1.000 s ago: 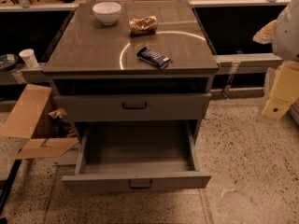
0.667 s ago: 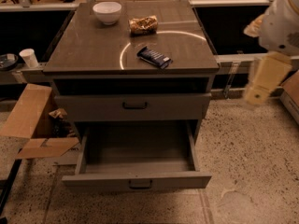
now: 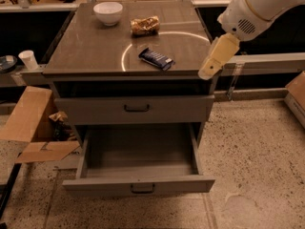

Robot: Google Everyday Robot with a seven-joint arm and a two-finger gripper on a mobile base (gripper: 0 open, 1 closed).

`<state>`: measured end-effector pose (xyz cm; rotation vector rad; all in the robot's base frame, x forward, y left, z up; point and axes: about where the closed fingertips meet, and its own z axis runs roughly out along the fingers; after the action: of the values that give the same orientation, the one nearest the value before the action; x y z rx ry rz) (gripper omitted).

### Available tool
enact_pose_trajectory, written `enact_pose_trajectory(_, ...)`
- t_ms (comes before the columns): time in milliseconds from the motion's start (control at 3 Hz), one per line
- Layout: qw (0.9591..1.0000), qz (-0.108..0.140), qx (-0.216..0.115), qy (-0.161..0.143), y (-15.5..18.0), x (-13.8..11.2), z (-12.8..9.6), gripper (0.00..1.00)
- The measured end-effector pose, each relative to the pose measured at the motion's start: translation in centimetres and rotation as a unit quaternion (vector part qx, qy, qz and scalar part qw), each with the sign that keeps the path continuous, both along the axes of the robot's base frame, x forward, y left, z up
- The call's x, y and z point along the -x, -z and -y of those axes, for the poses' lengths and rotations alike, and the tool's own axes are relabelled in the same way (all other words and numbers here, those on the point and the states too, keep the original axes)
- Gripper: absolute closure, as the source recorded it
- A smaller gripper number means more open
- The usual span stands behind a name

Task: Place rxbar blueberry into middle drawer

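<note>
The rxbar blueberry (image 3: pixel 156 58), a dark blue bar, lies flat on the cabinet top (image 3: pixel 86 51), right of centre near the front edge. The middle drawer (image 3: pixel 95 187) is pulled out below and its grey box holds nothing. My gripper (image 3: pixel 212 66) hangs from the white arm (image 3: pixel 259 8) at the upper right. It is over the cabinet top's right front corner, to the right of the bar and apart from it.
A white bowl (image 3: pixel 107 12) and a golden-brown snack bag (image 3: pixel 145 25) sit at the back of the top. The upper drawer front (image 3: pixel 136 109) is shut. An open cardboard box (image 3: pixel 33 128) and a paper cup (image 3: pixel 28 59) are at the left. Another box (image 3: pixel 298 97) is at the right.
The arm has swung left from the right edge, bringing the gripper to the cabinet's right front corner. The bar and the drawers have not moved.
</note>
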<state>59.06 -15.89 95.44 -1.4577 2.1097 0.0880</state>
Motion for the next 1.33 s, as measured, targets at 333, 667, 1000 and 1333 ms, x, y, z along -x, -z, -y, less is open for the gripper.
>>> enact_pose_trajectory(333,1.0,0.0,0.0,0.0,0.0,0.0,0.0,0.0)
enact_pose_trajectory(667,0.9999,-0.006,0.004,0.009,1.9,-1.6,-0.7,0.0)
enact_pose_trajectory(1000,0.9998,-0.017,-0.009,0.008,5.2,-5.1,-2.5,0.0)
enact_pose_trajectory(1333,0.9988,-0.017,-0.044,0.011,6.8,-9.0,-4.7,0.0)
